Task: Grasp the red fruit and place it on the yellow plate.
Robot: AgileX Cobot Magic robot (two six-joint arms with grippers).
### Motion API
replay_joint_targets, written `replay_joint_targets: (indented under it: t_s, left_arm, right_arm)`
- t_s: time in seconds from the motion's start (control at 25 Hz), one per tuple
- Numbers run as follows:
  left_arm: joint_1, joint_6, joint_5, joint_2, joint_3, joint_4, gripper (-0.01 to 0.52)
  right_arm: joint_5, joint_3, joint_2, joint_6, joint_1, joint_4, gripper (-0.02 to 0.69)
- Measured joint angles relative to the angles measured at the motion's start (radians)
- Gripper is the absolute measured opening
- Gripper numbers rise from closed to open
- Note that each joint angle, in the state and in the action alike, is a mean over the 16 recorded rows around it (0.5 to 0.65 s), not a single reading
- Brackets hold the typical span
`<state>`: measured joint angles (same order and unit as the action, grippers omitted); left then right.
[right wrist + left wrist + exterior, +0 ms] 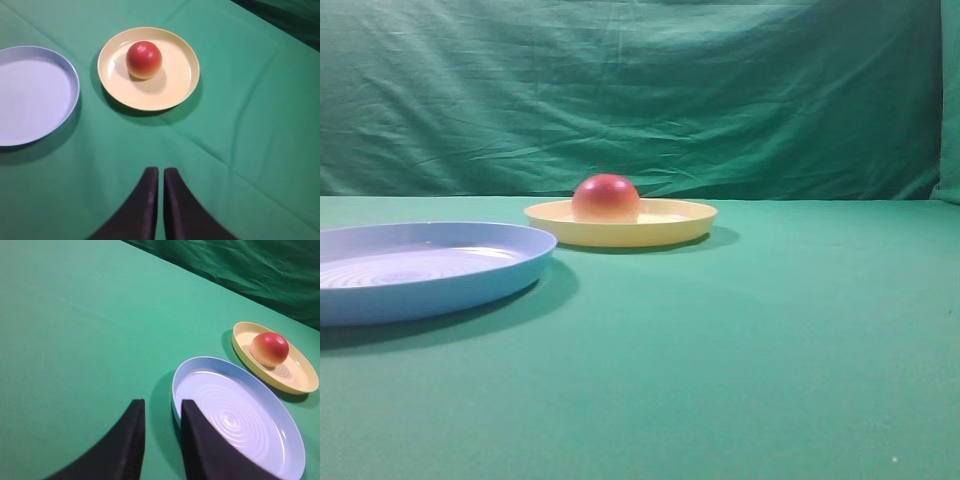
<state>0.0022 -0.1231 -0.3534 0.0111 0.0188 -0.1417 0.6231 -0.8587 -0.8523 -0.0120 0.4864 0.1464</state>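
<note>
The right gripper [158, 182] has its 2 fingers nearly touching and holds nothing; it hangs above bare cloth, well short of the yellow plate [177, 87]. The left gripper [161, 422] stands slightly parted, also holding nothing, over the blue plate's [280, 440] near rim. The red fruit [144, 59] sits on the yellow plate, so the task looks done.

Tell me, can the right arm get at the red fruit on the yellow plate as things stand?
Probably yes. The red fruit sits uncovered on the yellow plate, with only bare green cloth between it and the right gripper. That gripper's fingers look nearly closed, so it would need to open first.
</note>
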Motion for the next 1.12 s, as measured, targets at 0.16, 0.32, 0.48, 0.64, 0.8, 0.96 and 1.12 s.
replay_joint_targets:
  t_s: [0.16,0.32,0.48,0.64,0.8,0.96,1.12]
  left_arm:
    - [0.000,0.000,0.000,0.000,0.000,0.000,0.157]
    - [0.000,0.000,0.000,0.000,0.000,0.000,0.157]
    - [0.000,0.000,0.000,0.000,0.000,0.000,0.157]
    - [0.000,0.000,0.000,0.000,0.000,0.000,0.157]
    - [0.000,0.000,0.000,0.000,0.000,0.000,0.157]
    - [0.000,0.000,0.000,0.000,0.000,0.000,0.157]
    - [0.000,0.000,0.000,0.000,0.000,0.000,0.157]
  right_arm:
    - [-0.126,0.140,0.126,-0.018,-0.070,0.010,0.000]
    - [-0.253,0.301,0.266,-0.033,-0.159,0.008,0.000]
    - [-0.341,0.453,0.412,-0.043,-0.245,-0.006,0.000]
    - [-0.395,0.588,0.553,-0.045,-0.313,-0.024,0.000]
    - [-0.420,0.705,0.678,-0.045,-0.358,-0.044,0.000]
    - [-0.422,0.792,0.771,-0.045,-0.383,-0.066,0.000]
    - [-0.408,0.847,0.828,-0.045,-0.392,-0.079,0.000]
